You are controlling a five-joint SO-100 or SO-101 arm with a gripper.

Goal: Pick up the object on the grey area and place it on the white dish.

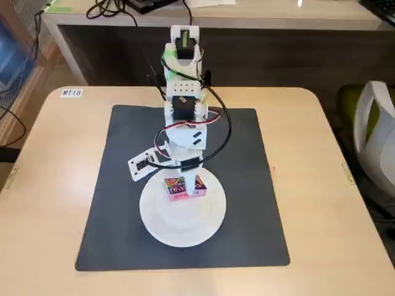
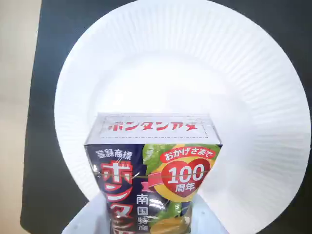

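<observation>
The small box [image 1: 183,187] with yellow, red and purple print sits between the fingers of my gripper [image 1: 184,180], over the far edge of the white dish [image 1: 185,225]. The dish lies near the front middle of the dark grey mat [image 1: 247,203]. In the wrist view the box [image 2: 156,165] fills the lower centre, with white finger parts on both sides of it. My gripper [image 2: 151,217] is shut on it. Behind it lie the ribbed white dish [image 2: 195,63] and the mat [image 2: 48,48]. I cannot tell whether the box touches the dish.
The mat lies on a light wooden table [image 1: 49,203] with a label "MT18" [image 1: 71,92] at its far left. A white and green chair [image 1: 373,135] stands at the right. A desk with cables [image 1: 111,9] is behind the arm.
</observation>
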